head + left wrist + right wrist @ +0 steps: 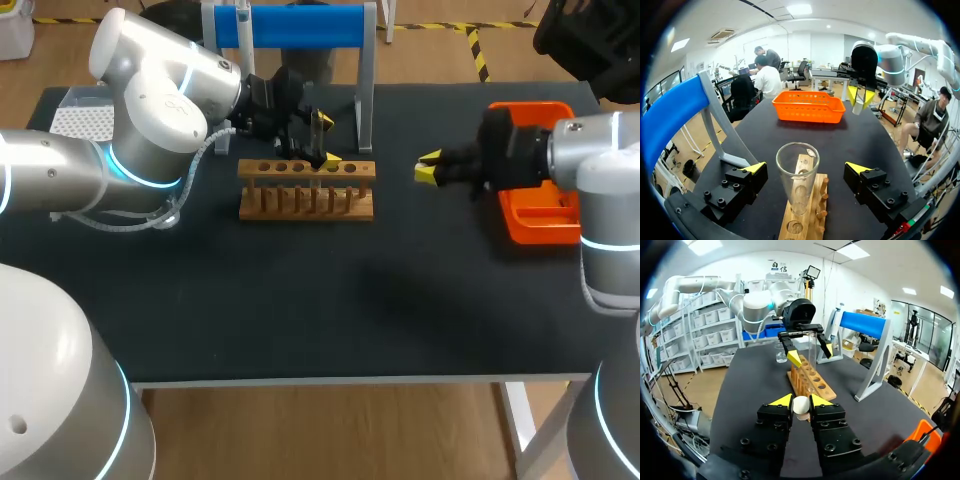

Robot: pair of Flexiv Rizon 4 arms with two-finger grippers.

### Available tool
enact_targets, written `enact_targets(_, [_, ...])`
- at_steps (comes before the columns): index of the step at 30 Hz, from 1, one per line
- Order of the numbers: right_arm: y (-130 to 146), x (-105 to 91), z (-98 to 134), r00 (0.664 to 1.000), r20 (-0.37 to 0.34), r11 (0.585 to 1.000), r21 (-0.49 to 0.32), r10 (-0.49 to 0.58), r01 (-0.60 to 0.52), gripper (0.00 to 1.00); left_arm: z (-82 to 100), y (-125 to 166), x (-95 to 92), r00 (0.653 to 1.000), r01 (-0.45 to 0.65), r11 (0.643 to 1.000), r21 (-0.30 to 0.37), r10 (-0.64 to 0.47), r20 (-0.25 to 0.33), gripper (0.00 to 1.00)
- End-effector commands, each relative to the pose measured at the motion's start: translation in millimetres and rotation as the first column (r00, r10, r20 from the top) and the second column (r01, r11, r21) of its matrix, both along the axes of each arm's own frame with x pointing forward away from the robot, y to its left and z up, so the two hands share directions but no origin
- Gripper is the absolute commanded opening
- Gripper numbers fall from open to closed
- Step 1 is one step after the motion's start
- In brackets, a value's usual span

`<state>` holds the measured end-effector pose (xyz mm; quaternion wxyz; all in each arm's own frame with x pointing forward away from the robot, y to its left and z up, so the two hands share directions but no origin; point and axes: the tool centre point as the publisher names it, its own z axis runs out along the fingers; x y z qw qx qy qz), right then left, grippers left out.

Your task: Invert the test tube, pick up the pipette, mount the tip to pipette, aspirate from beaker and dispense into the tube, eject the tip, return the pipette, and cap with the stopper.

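Currently the test tube (796, 175) stands within the left hand (806, 167).

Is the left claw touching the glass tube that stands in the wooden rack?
Apart. In the left wrist view the left claw is open around the tube, and dark table shows on each side between claw and glass.

The rack (306, 212) is pale, bare wood; the test tube (796, 175) in it is clear, glossy glass. Under the rack, the table (300, 300) is matt black; the stopper (801, 405) is smooth white.
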<state>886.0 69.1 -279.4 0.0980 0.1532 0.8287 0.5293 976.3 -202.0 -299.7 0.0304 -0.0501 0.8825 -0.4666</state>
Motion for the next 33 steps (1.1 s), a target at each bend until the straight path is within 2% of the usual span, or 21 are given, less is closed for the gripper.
enact_targets(1, [-2, 1.2, 1, 1.0, -0.004, 1.0, 0.0, 0.008, -0.008, 0.0, -0.1, 0, 0.3, 1.0, 0.001, 1.0, 0.001, -0.001, 0.0, 1.0])
enact_targets(9, [-2, 1.2, 1, 1.0, -0.004, 1.0, 0.0, 0.008, -0.008, 0.0, -0.1, 0, 0.3, 1.0, 0.001, 1.0, 0.001, -0.001, 0.0, 1.0])
enact_targets(15, [6, 12.3, 9, 0.999, -0.045, 1.0, -0.006, 0.023, -0.024, 0.0, -0.1, 0, 0.3, 1.0, 0.001, 1.0, 0.001, -0.001, 0.0, 1.0])
enact_targets(23, [22, 27.0, 28, 0.995, -0.06, 0.994, -0.07, 0.074, -0.078, 0.0, -0.1, 0, 0.3, 1.0, 0.001, 1.0, 0.001, -0.001, 0.0, 1.0])
enact_targets(33, [49, 44.3, 48, 0.992, -0.052, 0.989, -0.083, 0.119, -0.123, 0.0, -0.1, 0, 0.3, 1.0, 0.001, 1.0, 0.001, -0.001, 0.0, 1.0])
